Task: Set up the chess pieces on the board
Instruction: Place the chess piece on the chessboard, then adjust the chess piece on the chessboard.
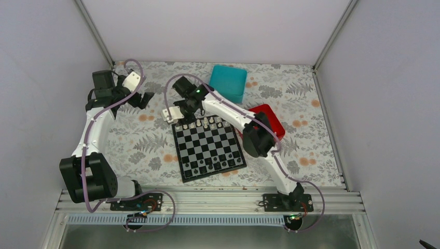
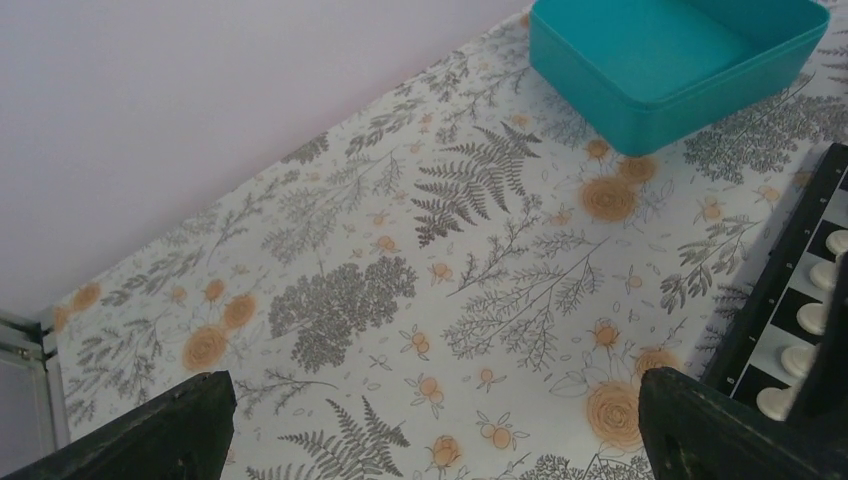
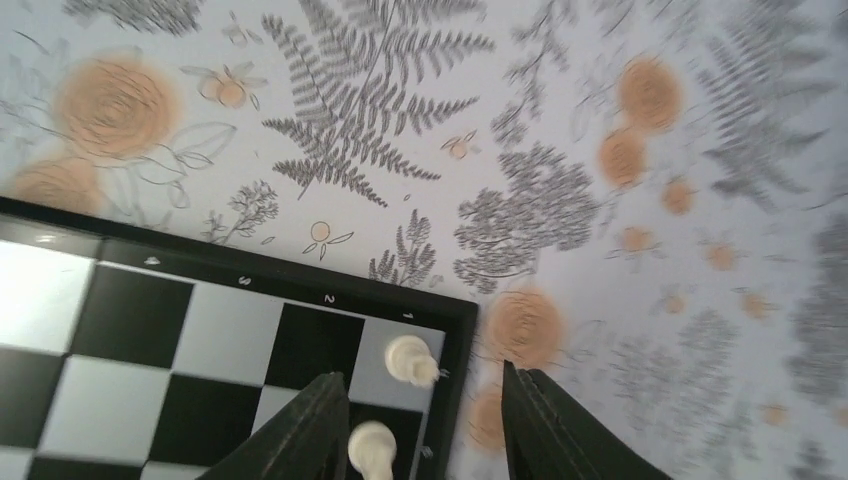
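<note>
The chessboard (image 1: 208,148) lies in the middle of the table. Several white pieces (image 1: 202,124) stand along its far row, and dark pieces line its near row. My right gripper (image 3: 420,395) is open and empty above the board's far-left corner (image 3: 455,320). A white piece (image 3: 410,360) stands on the corner square between the jaws, and a second white piece (image 3: 372,447) stands beside the left finger (image 3: 300,430). My left gripper (image 2: 430,420) is wide open and empty over the flowered cloth left of the board. The board's edge (image 2: 775,290) with white pieces (image 2: 820,275) shows at that view's right.
A teal box (image 1: 228,82) stands at the back, also in the left wrist view (image 2: 680,60). A red tray (image 1: 270,118) sits right of the board, partly hidden by my right arm (image 1: 257,136). The enclosure walls surround the flowered table cloth (image 1: 140,140).
</note>
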Available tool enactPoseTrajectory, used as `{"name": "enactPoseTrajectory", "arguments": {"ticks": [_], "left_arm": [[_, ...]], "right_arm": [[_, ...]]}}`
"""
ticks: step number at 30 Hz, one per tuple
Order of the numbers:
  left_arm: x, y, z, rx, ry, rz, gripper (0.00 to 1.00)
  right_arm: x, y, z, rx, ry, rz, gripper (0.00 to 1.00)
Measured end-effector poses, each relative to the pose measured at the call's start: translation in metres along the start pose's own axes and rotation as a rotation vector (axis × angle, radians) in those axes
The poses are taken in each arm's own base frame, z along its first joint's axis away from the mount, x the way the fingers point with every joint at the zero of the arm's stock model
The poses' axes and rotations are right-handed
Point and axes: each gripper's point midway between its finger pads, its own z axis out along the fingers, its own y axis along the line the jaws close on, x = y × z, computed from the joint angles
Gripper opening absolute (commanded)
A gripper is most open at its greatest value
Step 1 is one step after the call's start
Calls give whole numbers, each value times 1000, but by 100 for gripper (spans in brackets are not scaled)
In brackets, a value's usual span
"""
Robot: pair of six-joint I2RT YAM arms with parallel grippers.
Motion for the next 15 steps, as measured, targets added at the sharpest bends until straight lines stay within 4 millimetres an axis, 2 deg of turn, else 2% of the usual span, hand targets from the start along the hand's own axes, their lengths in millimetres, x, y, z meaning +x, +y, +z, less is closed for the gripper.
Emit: {"name": "enactPoseTrajectory", "arguments": {"ticks": [3, 5, 8, 11, 13, 15], "left_arm": [[-9, 2, -2, 5, -13, 7, 100], [-14, 3, -4, 8, -24, 15, 100], [-17, 3, -3, 14, -30, 19, 100], [-16, 1, 0, 30, -23, 14, 100], [-15, -1, 5, 43, -14, 13, 100], [-15, -5, 12, 61, -7, 15, 100]], "right_arm": [[-14, -8, -43, 55, -26, 3, 49], [-22, -15, -82, 114, -44, 6, 51], [-14, -24, -148, 218, -48, 35, 52], [27, -31, -209, 326, -2, 116, 53], [61, -26, -231, 358, 47, 179, 53], [102, -11, -239, 359, 114, 261, 51]]}}
